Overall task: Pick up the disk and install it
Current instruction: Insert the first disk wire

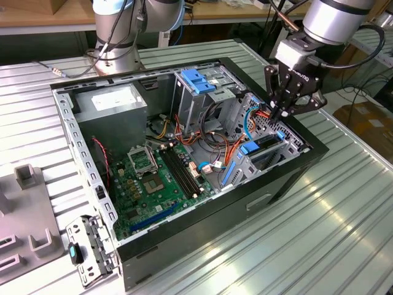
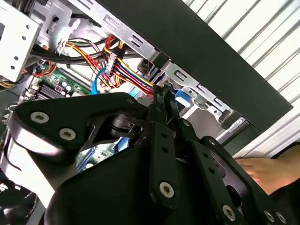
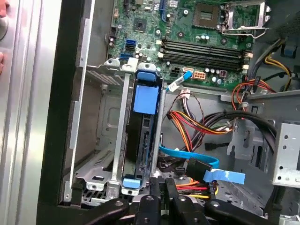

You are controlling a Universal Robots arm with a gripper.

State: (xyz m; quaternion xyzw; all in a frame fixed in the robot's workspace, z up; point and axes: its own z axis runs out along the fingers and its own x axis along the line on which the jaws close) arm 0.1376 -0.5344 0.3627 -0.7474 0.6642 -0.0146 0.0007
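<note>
- Disk [image 3: 143,140] stands on edge in a slot of the grey drive cage [image 3: 101,140], at the corner of the computer case [image 1: 288,178] nearest the gripper; blue carrier tabs show at both ends of it in the first wrist view.
- In the exterior view the disk [image 1: 265,147] sits in the cage just below the gripper.
- Computer case lies open on its side on a ribbed metal table [image 1: 344,203].
- Green motherboard [image 1: 156,178] covers the case floor, well apart from the cage, toward the exterior view's left.
- Grey power supply box [image 1: 113,104] fills the far corner of the case, beyond the motherboard.
- Second metal cage with a blue latch piece [image 1: 198,81] on top stands upright mid-case, between the power supply box and the disk's cage.
- Gripper [image 1: 287,110] hangs just above the cage end of the case, fingers [image 3: 165,197] nearly closed, most likely with something thin between them; fingertips sit just beside the disk's near end, contact not discernible.
- Bundle of red, yellow and orange wires [image 3: 206,124] runs beside the cage.
- Flat blue cable [image 3: 197,161] crosses next to the disk.
</note>
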